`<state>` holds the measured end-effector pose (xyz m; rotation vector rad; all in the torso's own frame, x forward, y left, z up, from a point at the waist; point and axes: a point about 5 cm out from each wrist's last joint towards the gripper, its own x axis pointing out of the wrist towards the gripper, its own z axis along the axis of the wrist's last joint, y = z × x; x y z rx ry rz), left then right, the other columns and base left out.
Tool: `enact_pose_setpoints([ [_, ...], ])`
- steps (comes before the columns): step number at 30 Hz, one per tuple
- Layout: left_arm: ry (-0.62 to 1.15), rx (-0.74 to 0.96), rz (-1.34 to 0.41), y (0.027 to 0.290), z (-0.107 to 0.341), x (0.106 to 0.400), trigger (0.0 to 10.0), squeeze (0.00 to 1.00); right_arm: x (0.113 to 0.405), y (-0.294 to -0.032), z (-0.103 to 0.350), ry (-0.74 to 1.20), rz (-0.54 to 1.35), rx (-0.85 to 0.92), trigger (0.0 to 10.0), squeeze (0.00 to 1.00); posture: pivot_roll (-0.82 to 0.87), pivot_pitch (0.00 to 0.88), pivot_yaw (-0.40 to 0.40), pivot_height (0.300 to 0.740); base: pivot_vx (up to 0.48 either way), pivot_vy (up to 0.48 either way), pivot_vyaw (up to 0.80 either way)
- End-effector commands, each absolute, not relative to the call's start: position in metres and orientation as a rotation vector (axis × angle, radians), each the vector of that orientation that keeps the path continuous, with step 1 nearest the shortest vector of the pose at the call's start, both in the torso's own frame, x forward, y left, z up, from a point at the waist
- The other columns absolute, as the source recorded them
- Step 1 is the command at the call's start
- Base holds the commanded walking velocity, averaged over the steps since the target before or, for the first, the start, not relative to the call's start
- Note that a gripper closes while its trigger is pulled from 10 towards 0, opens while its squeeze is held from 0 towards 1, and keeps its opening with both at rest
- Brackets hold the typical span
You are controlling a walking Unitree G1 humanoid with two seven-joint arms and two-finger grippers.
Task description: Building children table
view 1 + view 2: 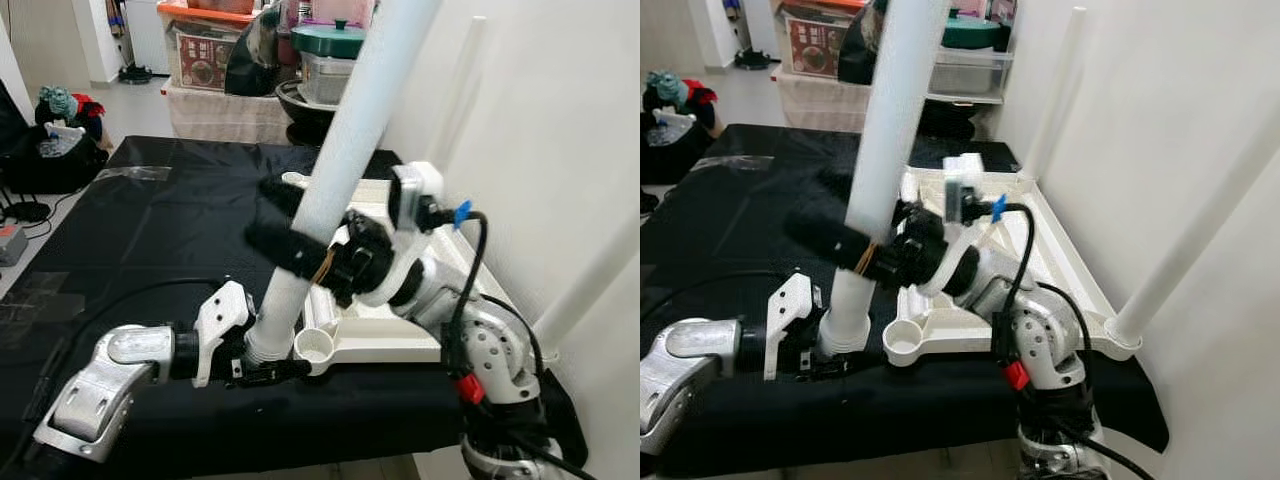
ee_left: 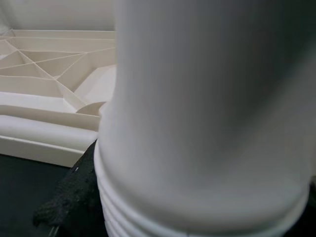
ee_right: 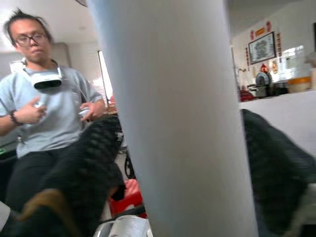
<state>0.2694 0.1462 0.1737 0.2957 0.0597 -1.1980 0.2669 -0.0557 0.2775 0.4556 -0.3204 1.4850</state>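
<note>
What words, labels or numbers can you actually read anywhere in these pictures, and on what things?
None can be read.
Cardboard box behind the table: printed label, too blurred.
Framed picture on the far wall: too small.
Red hangings above it: too small.
White table leg and tabletop: no print.

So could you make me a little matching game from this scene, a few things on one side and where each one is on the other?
Things:
1. left gripper
2. right gripper
3. empty corner socket
4. table leg

Places:
A. on the near corner of the upturned tabletop
B. slanting up from the black cloth, beside the socket
C. clamped on the leg's threaded bottom end
D. clamped partway up the leg

Pairs: 1-C, 2-D, 3-A, 4-B
</note>
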Motion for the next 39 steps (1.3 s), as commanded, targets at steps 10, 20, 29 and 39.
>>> enact_pose_setpoints([
  [10, 0.054, 0.316, -1.246, 0.142, 0.176, 0.261, 10.0, 0.0, 0.291, -0.061, 0.244, -0.202, 1.246, 0.291, 0.0, 0.0, 0.14, 0.0, -0.115, 0.74, 0.0, 0.0, 0.0],
  [20, 0.052, 0.311, -1.257, 0.142, 0.175, 0.26, 10.0, 0.0, 0.296, -0.063, 0.237, -0.189, 1.183, 0.268, 0.0, 0.0, 0.13, 0.0, -0.115, 0.74, 0.0, 0.0, 0.0],
  [29, -0.006, 0.32, -1.071, 0.153, 0.179, 0.28, 10.0, 1.0, 0.298, -0.07, 0.233, -0.202, 1.155, 0.265, 0.0, 0.0, 0.13, 0.0, -0.116, 0.74, 0.0, 0.0, 0.0],
  [39, -0.145, 0.162, -1.013, 0.154, 0.203, 0.28, 10.0, 1.0, 0.329, -0.109, 0.239, -0.231, 0.872, 0.154, 0.0, 0.0, 0.13, 0.0, -0.115, 0.74, 0.0, 0.0, 0.0],
])
